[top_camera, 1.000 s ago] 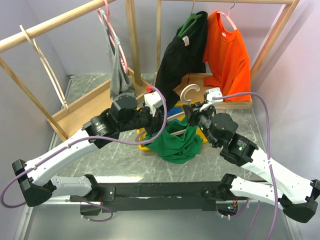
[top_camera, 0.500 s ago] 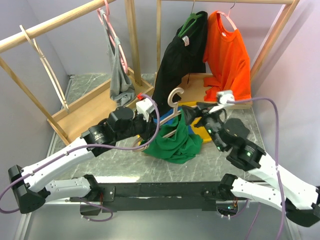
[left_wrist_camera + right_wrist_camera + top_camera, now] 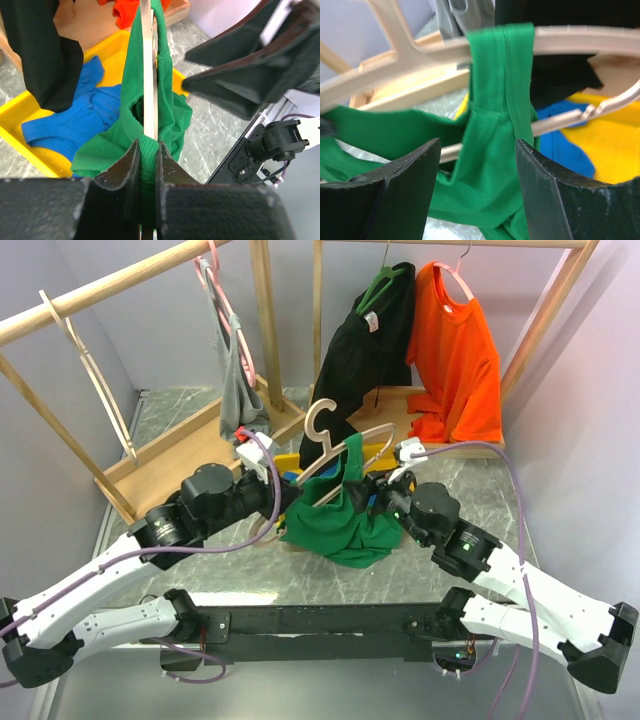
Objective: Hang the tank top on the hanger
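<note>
The wooden hanger (image 3: 335, 445) is held up over the table, hook uppermost. The green tank top (image 3: 335, 520) hangs from it, one strap looped over the right arm of the hanger. My left gripper (image 3: 288, 502) is shut on the hanger's left end, with green fabric pinched between the jaws and the wood (image 3: 148, 152). In the left wrist view the hanger (image 3: 147, 60) runs straight away from the jaws with the tank top (image 3: 167, 100) draped over it. My right gripper (image 3: 477, 170) is open, and the tank top's strap (image 3: 500, 75) hangs from the hanger (image 3: 580, 40) just beyond its fingers.
A yellow tray (image 3: 25, 107) with a blue garment (image 3: 80, 125) lies under the hanger. Behind stand wooden racks (image 3: 265, 330) with a grey top (image 3: 238, 390), a black garment (image 3: 360, 360) and an orange shirt (image 3: 458, 350).
The right gripper has opened and let go. The left arm has drawn back to the left with the hanger, and the tank top now hangs from it.
</note>
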`<state>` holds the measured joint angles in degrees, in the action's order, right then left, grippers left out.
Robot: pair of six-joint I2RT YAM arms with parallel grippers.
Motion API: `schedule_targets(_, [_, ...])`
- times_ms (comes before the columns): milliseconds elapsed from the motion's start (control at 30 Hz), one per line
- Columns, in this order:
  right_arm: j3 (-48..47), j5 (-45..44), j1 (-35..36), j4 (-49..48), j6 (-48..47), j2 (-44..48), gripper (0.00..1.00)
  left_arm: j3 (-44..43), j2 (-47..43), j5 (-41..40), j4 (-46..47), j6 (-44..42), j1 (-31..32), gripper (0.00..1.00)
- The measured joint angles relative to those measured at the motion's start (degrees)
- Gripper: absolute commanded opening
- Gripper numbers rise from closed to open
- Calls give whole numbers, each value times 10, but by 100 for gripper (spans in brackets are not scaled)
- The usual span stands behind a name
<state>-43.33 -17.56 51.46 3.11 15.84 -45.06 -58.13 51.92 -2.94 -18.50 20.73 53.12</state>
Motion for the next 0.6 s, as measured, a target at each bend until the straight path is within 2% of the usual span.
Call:
schedule_targets(233, [6,66,-51,-5,12,-21,77,-1,-26,-10,-19,1,0,1])
schedule_targets(300, [6,76,-54,-5,14,-24,76,-7,-29,-14,-30,0,0,1])
schedule_targets(400, [6,90,-56,-7,13,-24,67,-23,-30,-15,-39,0,0,1])
schedule_targets(467, [6,97,-57,-11,13,-26,64,-35,-30,-15,-43,-1,0,1])
schedule_targets(567, [4,105,-64,-20,13,-37,51,-56,-29,-15,-50,-3,0,1])
schedule_targets(600, [2,108,-68,-23,13,-43,41,-62,-29,-15,-51,-4,0,1])
